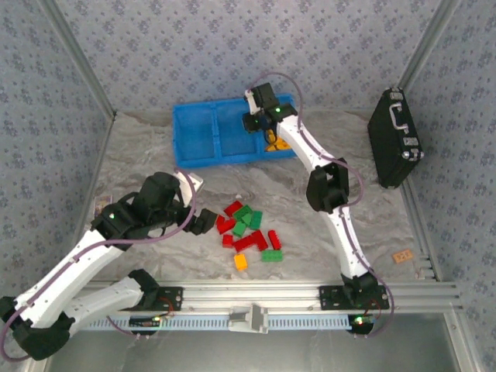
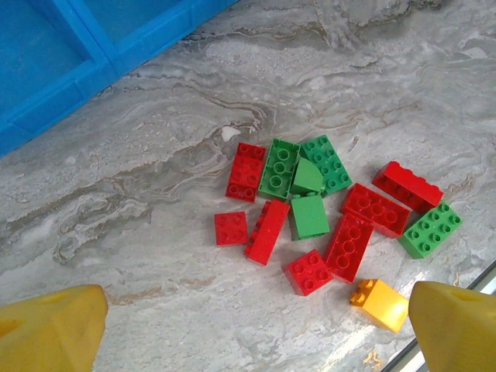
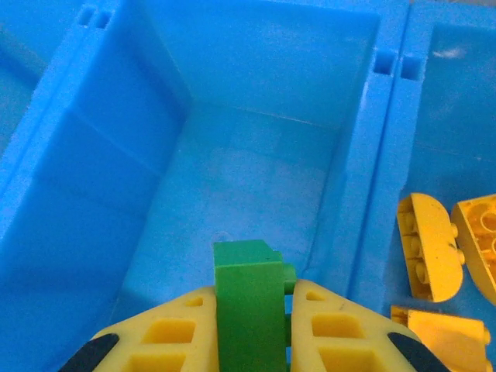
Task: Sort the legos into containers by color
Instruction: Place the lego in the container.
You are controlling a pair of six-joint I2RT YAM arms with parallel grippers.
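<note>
Toward the near edge of the worktop (image 1: 139, 155), my left gripper (image 1: 204, 222) hangs spread wide just beside the loose pile of bricks (image 2: 308, 215): reds, greens and one orange brick (image 2: 380, 302), all unsorted. At the far edge, my right gripper (image 3: 249, 329) pinches a green brick (image 3: 246, 279) above the bare middle compartment (image 3: 232, 178) of the blue tray (image 3: 387, 139). Yellow bricks (image 3: 430, 244) lie in the right one. I judge most of the sorting is left to do.
</note>
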